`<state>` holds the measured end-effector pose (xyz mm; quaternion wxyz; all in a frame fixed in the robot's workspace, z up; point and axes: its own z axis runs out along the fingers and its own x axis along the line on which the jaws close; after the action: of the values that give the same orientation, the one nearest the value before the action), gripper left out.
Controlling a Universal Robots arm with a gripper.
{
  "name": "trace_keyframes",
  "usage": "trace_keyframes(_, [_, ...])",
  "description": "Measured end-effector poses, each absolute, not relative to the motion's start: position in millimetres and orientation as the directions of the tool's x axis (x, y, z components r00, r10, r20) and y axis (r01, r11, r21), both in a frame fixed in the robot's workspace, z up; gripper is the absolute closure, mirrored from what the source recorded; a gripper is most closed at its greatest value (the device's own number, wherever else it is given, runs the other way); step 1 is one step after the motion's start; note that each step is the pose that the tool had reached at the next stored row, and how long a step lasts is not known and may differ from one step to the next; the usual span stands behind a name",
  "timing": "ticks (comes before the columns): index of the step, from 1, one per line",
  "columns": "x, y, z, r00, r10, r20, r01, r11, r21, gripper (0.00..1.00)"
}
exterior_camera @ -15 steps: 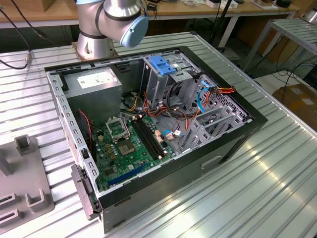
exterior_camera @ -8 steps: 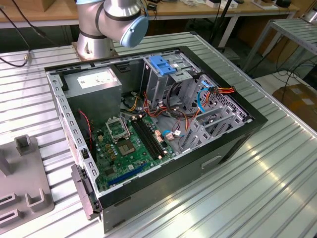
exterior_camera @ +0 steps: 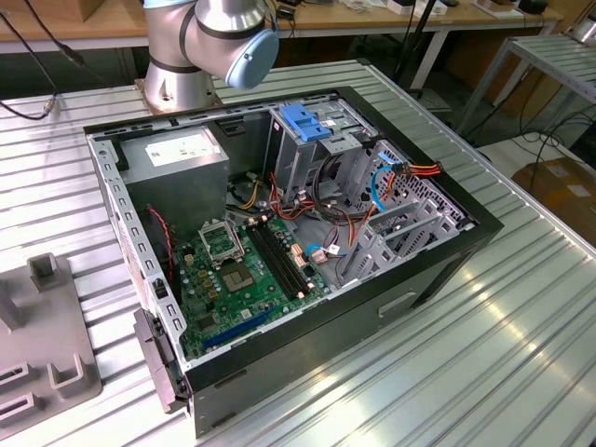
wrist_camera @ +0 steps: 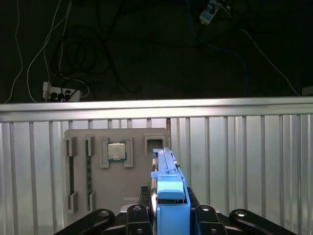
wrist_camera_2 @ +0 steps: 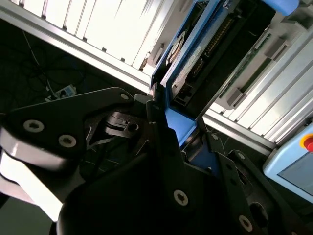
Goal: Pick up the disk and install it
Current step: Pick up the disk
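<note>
The end effector (wrist_camera: 168, 218) is clenched on the blue end of the disk (wrist_camera: 166, 169), edge-on above the grey fixture tray (wrist_camera: 98, 196) on the bench (wrist_camera: 244, 161); so narrow a hold could let it pivot and jam at the drive cage (exterior_camera: 300, 166).
</note>
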<state>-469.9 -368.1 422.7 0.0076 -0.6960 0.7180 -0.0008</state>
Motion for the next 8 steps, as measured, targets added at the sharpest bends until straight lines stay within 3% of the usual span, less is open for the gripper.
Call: trace_keyframes(8, [-470,-368,441,-0.031,-0.999,-0.016,-0.999,0.031,-0.010,0.63])
